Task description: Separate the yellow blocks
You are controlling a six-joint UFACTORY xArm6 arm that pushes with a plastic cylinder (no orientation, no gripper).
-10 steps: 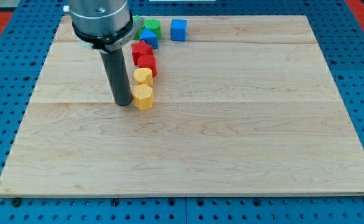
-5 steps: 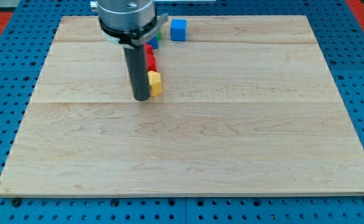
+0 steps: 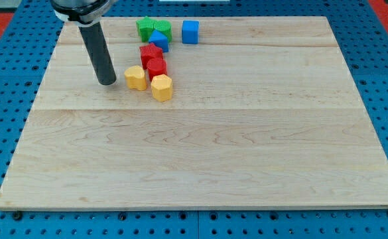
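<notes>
Two yellow blocks lie near the board's upper middle. One yellow block (image 3: 136,78) sits left of the lower red block (image 3: 156,68). The other yellow hexagonal block (image 3: 161,87) sits just below that red block, to the lower right of the first; a narrow gap parts the two. My tip (image 3: 107,82) rests on the board a short way to the left of the left yellow block, not touching it.
A second red block (image 3: 150,54) sits above the first. Two green blocks (image 3: 144,28) (image 3: 162,27), a blue block (image 3: 159,41) and a blue cube (image 3: 190,31) cluster near the view's top. The wooden board (image 3: 247,146) lies on a blue pegboard.
My tip moved right against the yellow blocks, then swung back to the left. One yellow block now lies left of the red block; the other has shifted right and up.
</notes>
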